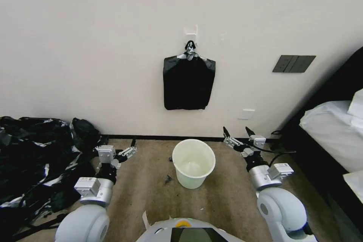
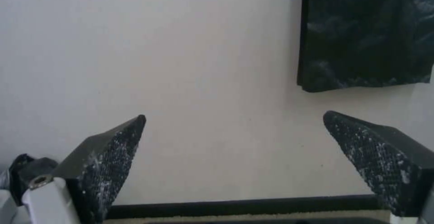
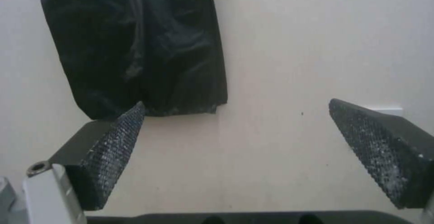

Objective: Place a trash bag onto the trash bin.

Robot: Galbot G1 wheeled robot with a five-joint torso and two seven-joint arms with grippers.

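Observation:
The trash bin (image 1: 192,177), a small white bucket, stands upright on the carpet near the wall, between my two arms. My left gripper (image 1: 130,149) hovers open to the left of the bin, and its fingers (image 2: 113,156) point at the bare wall. My right gripper (image 1: 236,134) hovers open to the right of the bin, a little nearer the wall, its fingers (image 3: 113,146) spread wide. Neither holds anything. A flat stack of black bags (image 1: 188,83) hangs from a metal clip (image 1: 190,48) on the wall above the bin. Loose trash bags lie in a heap on the floor at the left.
A big heap of black plastic (image 1: 34,155) lies on the floor at the left, close to my left arm. A bed with white bedding (image 1: 332,128) stands at the right. A dark switch plate (image 1: 294,63) and a white socket (image 1: 248,114) sit on the wall.

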